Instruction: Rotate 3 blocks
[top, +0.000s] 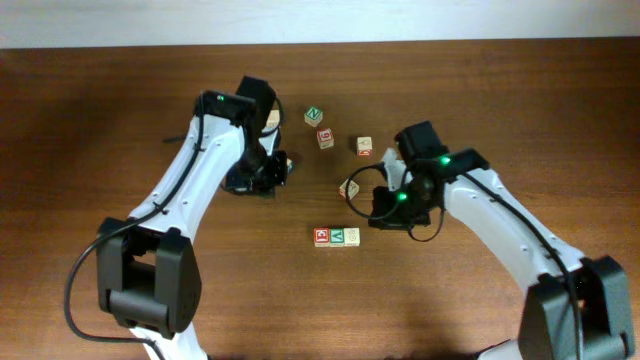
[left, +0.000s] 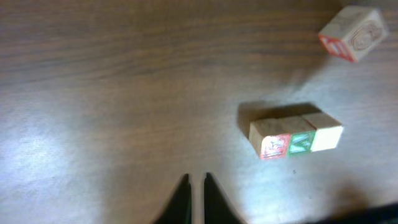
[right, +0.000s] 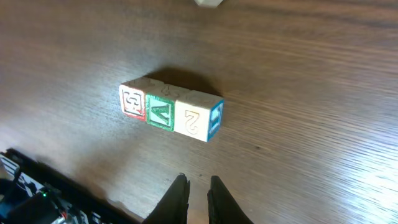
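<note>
While overhead shows loose blocks (top: 325, 138), right wrist frames the row (right: 171, 112).

In the row of three, you can read a pale 2 on the right block (right: 194, 118), and a green V, or an inverted A, on the middle block (right: 160, 113). The red character on the left block (right: 132, 102) is unclear; marks on the far blocks (top: 325, 138) are too small.
</note>
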